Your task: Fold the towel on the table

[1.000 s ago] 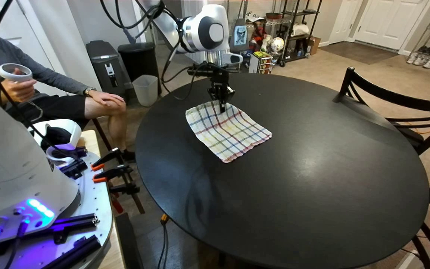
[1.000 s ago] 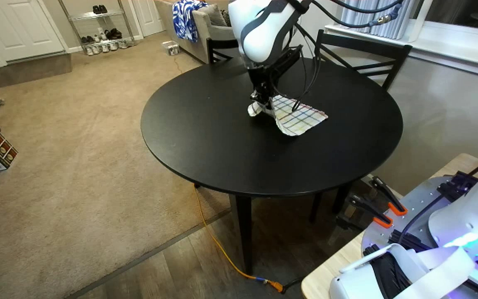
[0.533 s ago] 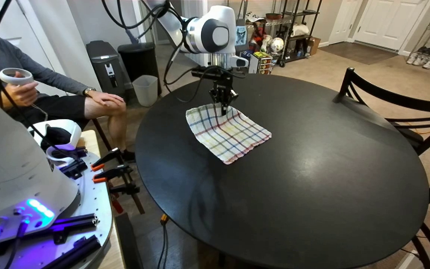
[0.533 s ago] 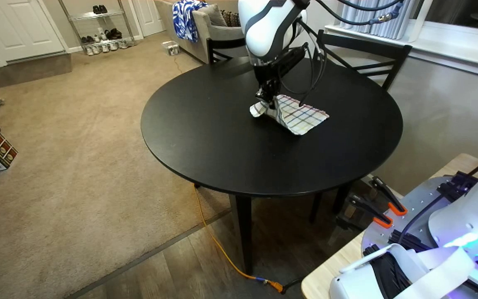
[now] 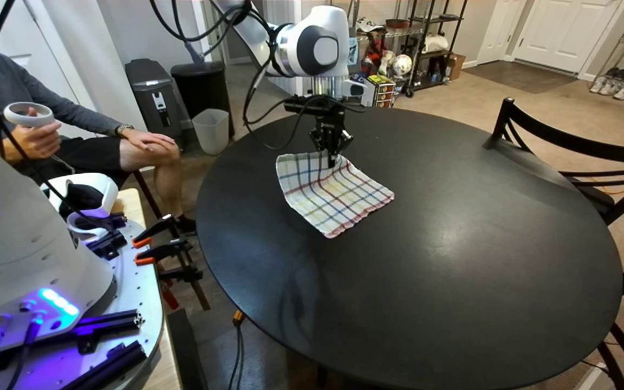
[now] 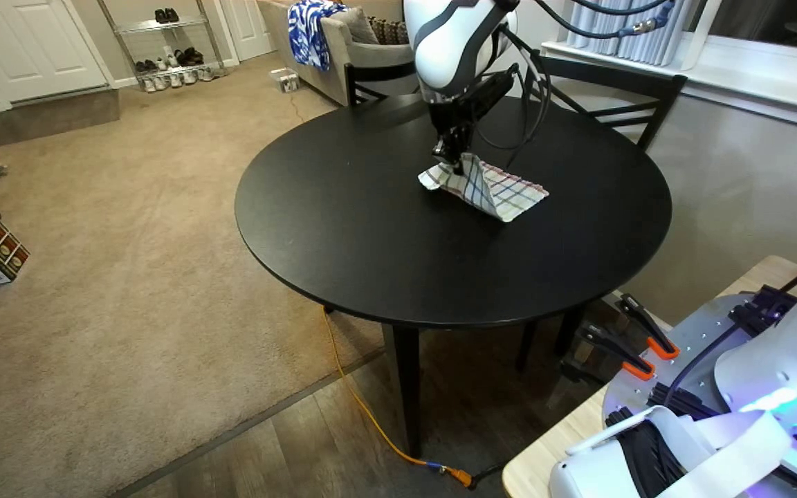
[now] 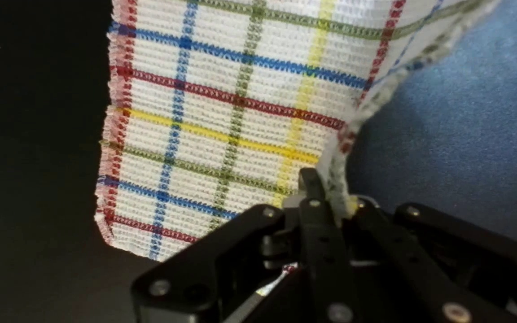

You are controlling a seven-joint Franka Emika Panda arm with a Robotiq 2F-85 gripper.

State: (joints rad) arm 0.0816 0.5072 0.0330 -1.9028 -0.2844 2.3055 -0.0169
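The towel is a white plaid cloth on the black round table. It also shows in an exterior view and in the wrist view. My gripper points down and is shut on the middle of one towel edge. It also shows in an exterior view. In the wrist view the cloth edge rises between the fingertips; one fingertip is partly hidden behind the cloth. The held edge is raised and curls over, with a bend running across the towel. The opposite edge lies flat on the table.
Dark chairs stand at the table edge. A seated person holding a white controller is beside the table. The robot base stands on a separate stand with clamps. Cables hang loosely from the arm.
My gripper has moved a short way across the table toward the towel's opposite side, drawing the held edge and its corners along. The bend in the cloth is more marked. The opposite edge has barely moved.
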